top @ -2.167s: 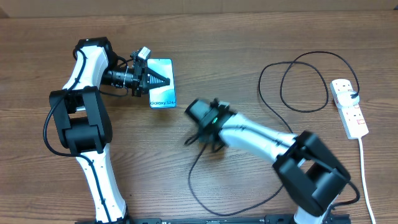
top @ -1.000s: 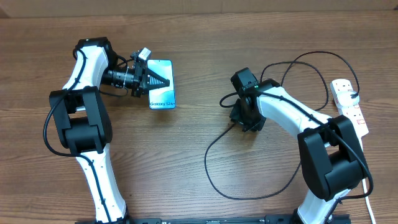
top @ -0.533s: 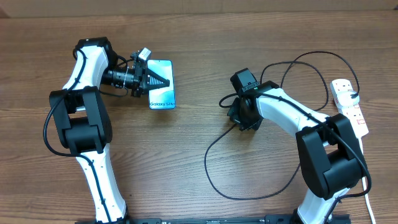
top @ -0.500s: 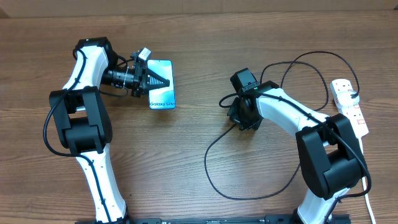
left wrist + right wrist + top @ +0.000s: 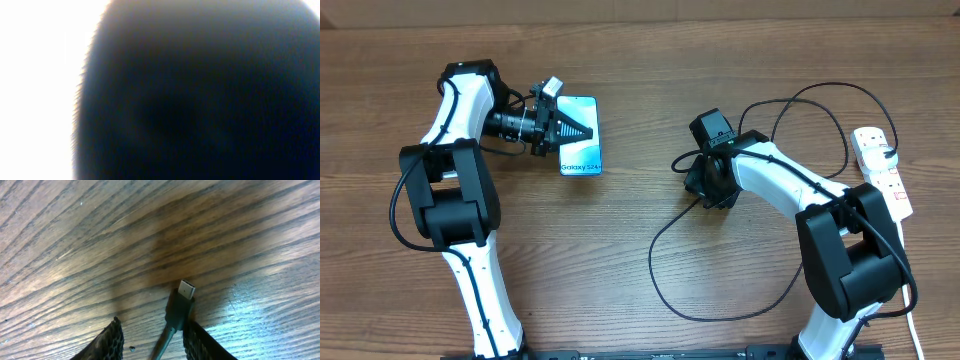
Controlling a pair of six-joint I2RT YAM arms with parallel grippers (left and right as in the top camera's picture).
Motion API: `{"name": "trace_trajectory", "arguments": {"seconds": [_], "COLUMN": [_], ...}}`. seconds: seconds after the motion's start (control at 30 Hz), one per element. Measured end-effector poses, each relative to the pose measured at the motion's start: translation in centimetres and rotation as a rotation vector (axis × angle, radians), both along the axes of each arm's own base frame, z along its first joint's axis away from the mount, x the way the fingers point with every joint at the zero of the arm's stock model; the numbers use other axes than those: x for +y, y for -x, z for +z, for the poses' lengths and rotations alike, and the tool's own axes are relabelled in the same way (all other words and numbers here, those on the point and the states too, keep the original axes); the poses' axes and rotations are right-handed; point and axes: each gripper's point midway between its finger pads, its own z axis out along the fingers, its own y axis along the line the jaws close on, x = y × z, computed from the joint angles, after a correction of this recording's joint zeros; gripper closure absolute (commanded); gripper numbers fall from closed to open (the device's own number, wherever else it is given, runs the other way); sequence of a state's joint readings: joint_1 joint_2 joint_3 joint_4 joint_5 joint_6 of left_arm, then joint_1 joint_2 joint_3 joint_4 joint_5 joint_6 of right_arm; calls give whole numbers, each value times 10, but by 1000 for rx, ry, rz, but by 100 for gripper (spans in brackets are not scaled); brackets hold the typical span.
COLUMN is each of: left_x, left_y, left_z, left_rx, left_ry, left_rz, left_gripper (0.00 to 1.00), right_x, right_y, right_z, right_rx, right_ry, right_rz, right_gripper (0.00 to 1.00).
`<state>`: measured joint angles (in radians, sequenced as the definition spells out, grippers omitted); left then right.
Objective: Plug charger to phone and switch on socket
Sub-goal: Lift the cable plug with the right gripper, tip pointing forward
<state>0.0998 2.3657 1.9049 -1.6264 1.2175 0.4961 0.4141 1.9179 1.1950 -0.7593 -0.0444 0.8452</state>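
My left gripper holds the phone [image 5: 582, 150] above the table at the upper left, blue screen up. My left gripper [image 5: 588, 131] is shut, and its pointed tip rests over the phone's upper half. The left wrist view is only a dark blur. The charger's black cable [image 5: 652, 262] loops across the table's right half, and its plug [image 5: 888, 152] sits in the white socket [image 5: 882, 180] at the right edge. My right gripper [image 5: 705, 190] stands low over the wood at mid-table. Its jaws [image 5: 154, 325] are open around the connector tip [image 5: 186, 290], which lies against the right finger [image 5: 197, 337].
The socket's thick white cord [image 5: 908, 290] runs down the right edge. More loops of the black cable [image 5: 810, 92] lie between my right arm and the socket. Bare wood [image 5: 620, 60] lies between the two arms.
My right gripper has pulled back from the table's middle to the right, drawing the cable end with it, then shifted slightly up. The left arm and the phone have not moved.
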Motion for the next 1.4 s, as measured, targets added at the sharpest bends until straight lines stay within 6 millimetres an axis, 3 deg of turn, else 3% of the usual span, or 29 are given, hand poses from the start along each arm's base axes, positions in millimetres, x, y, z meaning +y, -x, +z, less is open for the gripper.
{"name": "trace_trajectory", "arguments": {"seconds": [0.3, 0.37, 0.43, 0.53, 0.83, 1.4], "left_x": [1, 1, 1, 1, 1, -1], "left_y": [-1, -1, -1, -1, 0, -8], "left_z": [-2, -2, -3, -3, -3, 0], "left_rx": [-13, -14, -14, -14, -13, -57], "left_ry": [-8, -9, -11, -14, -15, 13], "left_rz": [-4, -4, -6, -7, -8, 9], "left_gripper": [96, 96, 96, 96, 96, 96], "right_x": [0, 0, 0, -1, -2, -1], "right_y": [-7, -8, -9, -10, -10, -11], "right_z": [1, 1, 1, 1, 0, 0], "right_rx": [-30, -36, -41, -45, -42, -50], "right_ry": [3, 5, 9, 10, 19, 19], "right_rz": [2, 2, 3, 3, -1, 24], "right_gripper": [72, 71, 63, 64, 96, 96]}}
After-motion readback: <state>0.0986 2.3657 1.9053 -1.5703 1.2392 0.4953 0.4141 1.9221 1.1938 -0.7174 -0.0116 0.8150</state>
